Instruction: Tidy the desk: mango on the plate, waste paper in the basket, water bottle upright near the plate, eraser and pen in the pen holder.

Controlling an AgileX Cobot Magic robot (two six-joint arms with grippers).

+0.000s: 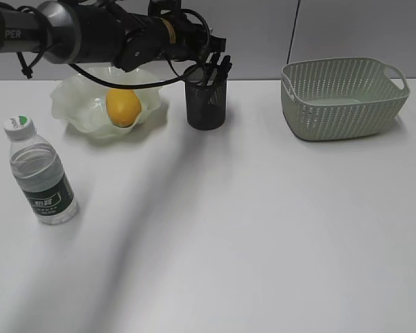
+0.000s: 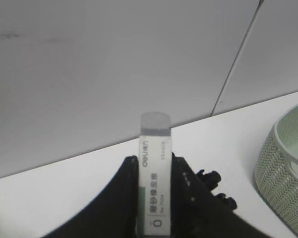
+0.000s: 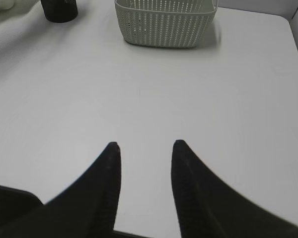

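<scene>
- The left gripper (image 2: 155, 198) is clamped on the eraser (image 2: 155, 168), a white block in a printed sleeve, above the black mesh pen holder (image 1: 206, 104) at the far side of the desk (image 1: 249, 229).
- The right gripper (image 3: 144, 153) hangs over bare desk, jaws apart, holding nothing.
- The mango (image 1: 123, 106) lies in the plate (image 1: 73, 104) at far left.
- The water bottle (image 1: 40, 170) stands upright, nearer than the plate.
- The basket (image 1: 343, 97) sits far right.

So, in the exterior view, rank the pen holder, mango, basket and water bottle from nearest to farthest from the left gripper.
1. Pen holder, directly under the left gripper.
2. Mango, to its left, in the plate.
3. Basket, far right.
4. Water bottle, front left.
</scene>
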